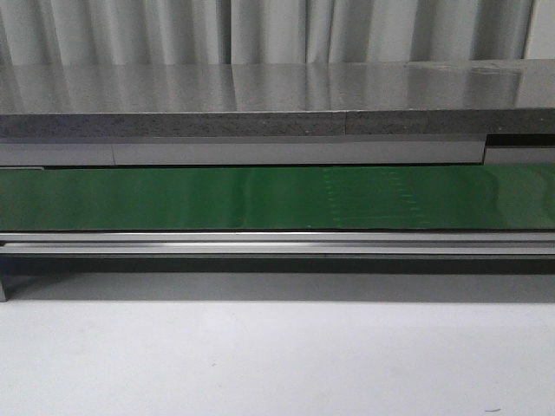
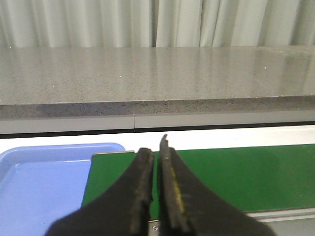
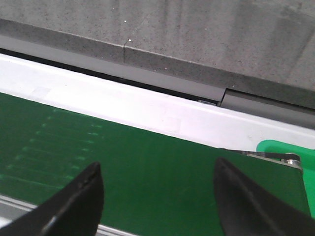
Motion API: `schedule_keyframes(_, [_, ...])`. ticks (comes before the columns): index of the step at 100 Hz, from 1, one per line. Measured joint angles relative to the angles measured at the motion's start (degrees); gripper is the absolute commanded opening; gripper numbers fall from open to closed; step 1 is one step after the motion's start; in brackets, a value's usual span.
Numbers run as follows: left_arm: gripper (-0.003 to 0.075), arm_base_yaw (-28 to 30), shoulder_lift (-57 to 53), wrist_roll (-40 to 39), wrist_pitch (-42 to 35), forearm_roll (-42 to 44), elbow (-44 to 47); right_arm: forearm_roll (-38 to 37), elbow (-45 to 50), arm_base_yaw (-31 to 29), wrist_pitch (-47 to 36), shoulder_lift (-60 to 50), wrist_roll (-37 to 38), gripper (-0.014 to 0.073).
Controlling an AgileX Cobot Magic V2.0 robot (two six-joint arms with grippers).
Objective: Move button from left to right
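Button absent from every view; you have only bare green belt (image 1: 277, 198) ahead, blue tray (image 2: 39, 187) at its 9 o'clock end. Left gripper (image 2: 156, 189) jaws pressed together, right gripper (image 3: 157, 196) jaws spread, both empty. Expect a light, rigid part: grip the black body, not the slick cap.

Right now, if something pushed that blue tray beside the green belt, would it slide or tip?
Probably slides rather than tips: the blue tray looks low, wide and flat. It seems thin moulded plastic, so likely light and slightly flexible. Its smooth surface may be slippery.
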Motion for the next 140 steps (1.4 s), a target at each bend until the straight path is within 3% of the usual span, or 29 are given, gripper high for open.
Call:
schedule_keyframes(16, [0.0005,0.0,0.0,0.0,0.0,0.0,0.0,1.7,6.7,0.0,-0.1,-11.4,0.0,0.0402])
schedule_keyframes(35, [0.0005,0.0,0.0,0.0,0.0,0.0,0.0,3.0,11.0,0.0,-0.1,-20.7,0.0,0.0166])
schedule_keyframes(55, [0.0005,0.0,0.0,0.0,0.0,0.0,0.0,3.2,12.0,0.0,-0.1,-22.6,0.0,-0.0073])
schedule_keyframes(140, [0.0005,0.0,0.0,0.0,0.0,0.0,0.0,3.2,12.0,0.0,-0.2,-22.7,0.0,-0.0068])
